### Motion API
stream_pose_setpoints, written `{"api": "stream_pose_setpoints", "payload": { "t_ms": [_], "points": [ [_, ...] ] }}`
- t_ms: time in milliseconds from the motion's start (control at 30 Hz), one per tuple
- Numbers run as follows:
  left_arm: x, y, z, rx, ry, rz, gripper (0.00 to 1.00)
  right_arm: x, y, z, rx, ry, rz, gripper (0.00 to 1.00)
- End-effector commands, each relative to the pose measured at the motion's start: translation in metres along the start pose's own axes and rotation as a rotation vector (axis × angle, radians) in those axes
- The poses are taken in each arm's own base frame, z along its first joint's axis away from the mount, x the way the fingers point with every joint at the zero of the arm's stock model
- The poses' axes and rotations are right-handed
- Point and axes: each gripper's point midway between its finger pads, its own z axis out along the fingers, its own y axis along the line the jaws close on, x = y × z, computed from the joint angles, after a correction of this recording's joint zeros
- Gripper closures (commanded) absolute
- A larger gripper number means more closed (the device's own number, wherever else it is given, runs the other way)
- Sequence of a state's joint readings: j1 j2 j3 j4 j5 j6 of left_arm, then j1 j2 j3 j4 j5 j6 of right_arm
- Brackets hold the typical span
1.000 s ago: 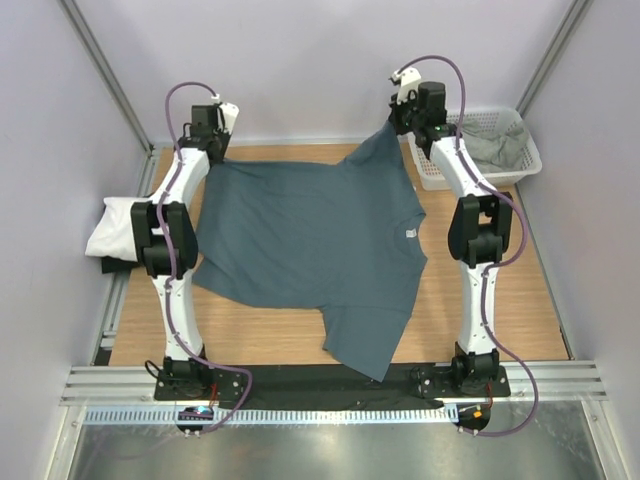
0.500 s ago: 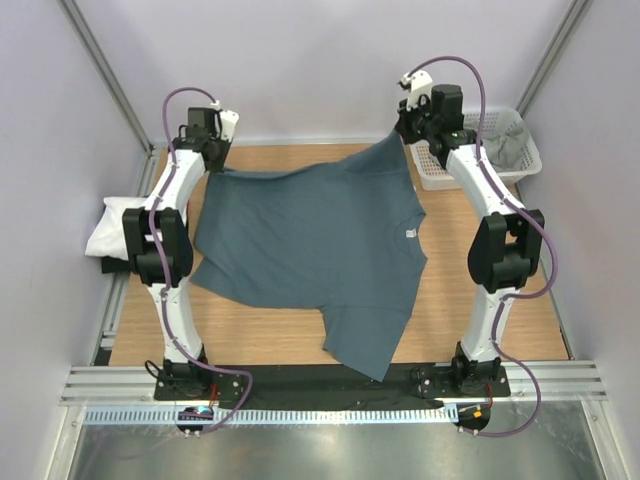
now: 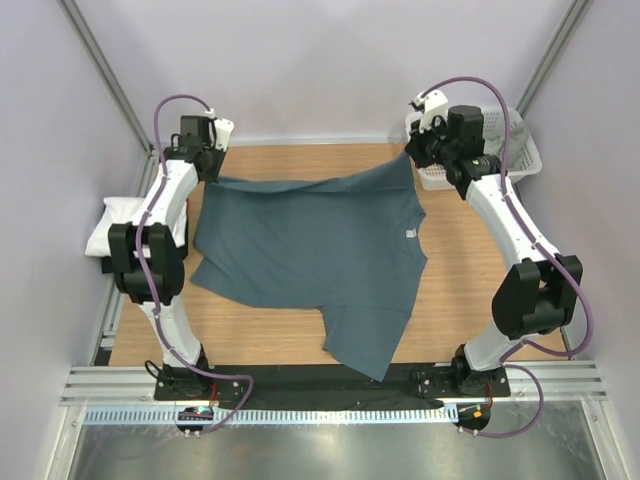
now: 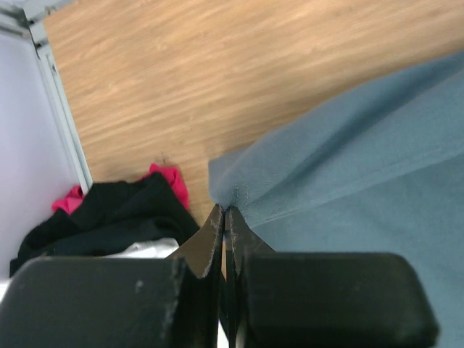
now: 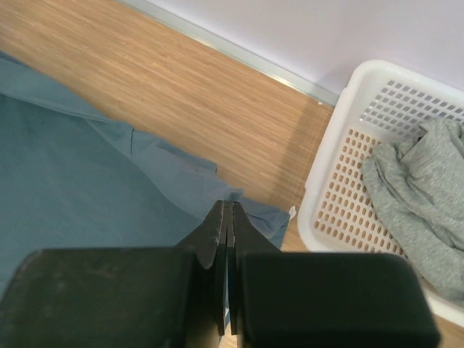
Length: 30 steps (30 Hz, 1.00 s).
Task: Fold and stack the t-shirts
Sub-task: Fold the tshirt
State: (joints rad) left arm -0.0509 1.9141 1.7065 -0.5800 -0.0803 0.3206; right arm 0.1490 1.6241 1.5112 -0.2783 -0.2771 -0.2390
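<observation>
The slate-blue t-shirt lies spread over the wooden table, its far hem lifted at both corners. My left gripper is shut on the shirt's far left corner. My right gripper is shut on the far right corner. The near sleeve hangs over the table's front edge. A folded white t-shirt lies at the left edge on a black t-shirt. A grey-green t-shirt lies in the basket.
A white plastic mesh basket stands at the far right corner, just right of my right gripper; it also shows in the right wrist view. A pink cloth peeks from under the black shirt. Metal frame posts rise at both far corners.
Both grippers have moved toward the near side, the right one also a little outward, with the shirt's far hem, pulling it taut. The left arm's elbow swung left, the right arm's elbow right.
</observation>
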Motion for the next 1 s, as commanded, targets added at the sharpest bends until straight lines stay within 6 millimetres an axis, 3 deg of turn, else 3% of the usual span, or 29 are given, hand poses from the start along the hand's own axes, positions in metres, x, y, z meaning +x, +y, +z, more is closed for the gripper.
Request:
{"api": "stream_pose_setpoints", "payload": {
  "t_ms": [0, 167, 567, 967],
  "points": [
    [-0.003, 0.014, -0.025, -0.050, -0.035, 0.002, 1.00, -0.002, 0.009, -0.016, -0.016, -0.014, -0.020, 0.99],
    [0.015, 0.012, -0.032, -0.059, -0.003, 0.012, 1.00, 0.021, 0.017, -0.027, -0.028, 0.026, -0.010, 0.99],
    [0.034, 0.007, -0.034, -0.054, 0.041, 0.023, 1.00, 0.048, 0.034, -0.056, -0.046, 0.067, 0.025, 0.99],
    [0.069, -0.011, -0.029, -0.023, 0.127, 0.014, 1.00, 0.080, 0.050, -0.059, -0.087, 0.124, 0.054, 0.99]
  ]
}}
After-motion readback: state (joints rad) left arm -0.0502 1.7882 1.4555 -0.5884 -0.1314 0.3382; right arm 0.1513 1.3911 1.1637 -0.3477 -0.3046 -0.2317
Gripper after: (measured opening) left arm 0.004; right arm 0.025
